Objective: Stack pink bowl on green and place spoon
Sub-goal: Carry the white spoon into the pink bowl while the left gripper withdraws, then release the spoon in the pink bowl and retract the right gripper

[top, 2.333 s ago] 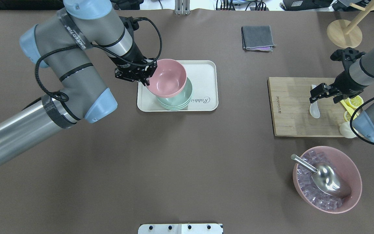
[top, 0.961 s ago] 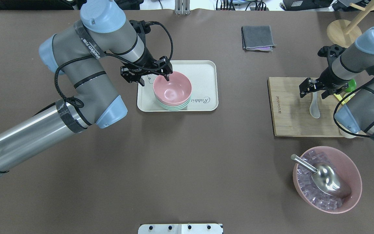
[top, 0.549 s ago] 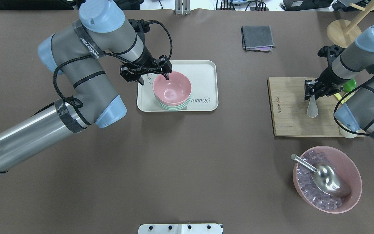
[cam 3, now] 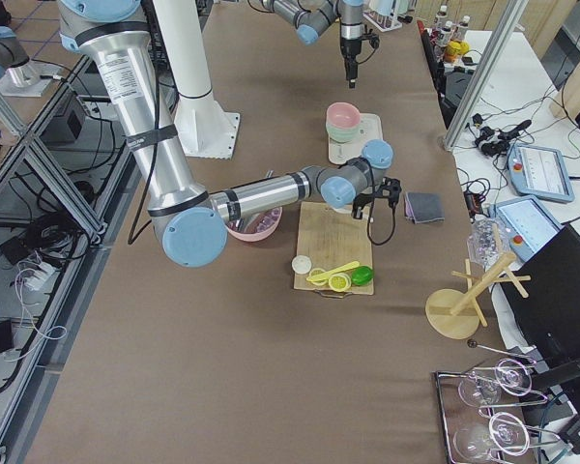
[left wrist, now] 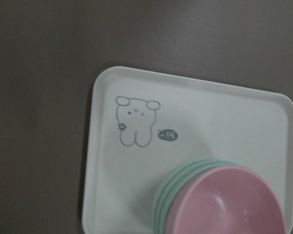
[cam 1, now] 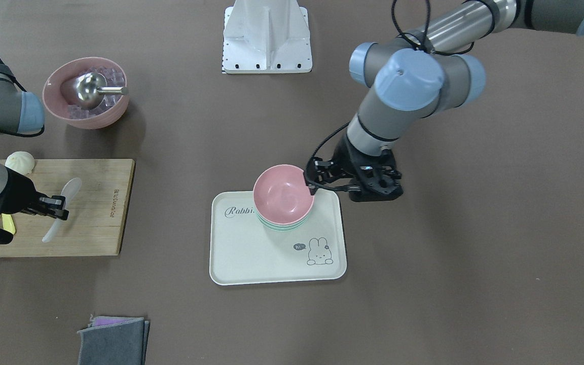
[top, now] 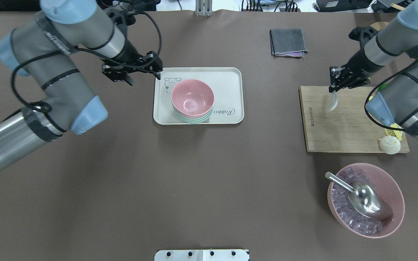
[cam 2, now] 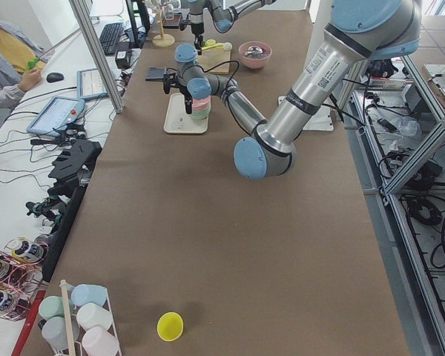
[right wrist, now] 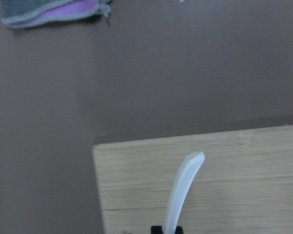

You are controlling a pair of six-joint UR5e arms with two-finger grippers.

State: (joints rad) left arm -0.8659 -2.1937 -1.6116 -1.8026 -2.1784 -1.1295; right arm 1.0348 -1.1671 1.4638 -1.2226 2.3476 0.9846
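The pink bowl sits nested on the stack of green bowls on the white tray. It also shows in the left wrist view. My left gripper is open and empty, beside the tray's far left corner and apart from the bowls. My right gripper is shut on the handle of the white spoon. It holds the spoon above the far edge of the wooden cutting board. In the right wrist view the spoon points away from the gripper over the board.
A large pink bowl of ice with a metal scoop stands front right. A bun and lemon slices lie on the board's right end. A grey cloth lies at the back. A wooden rack stands far right.
My left gripper let go of the pink bowl on the green stack, opened and drew back to the left. My right gripper shut on the spoon and lifted it toward the board's far edge.
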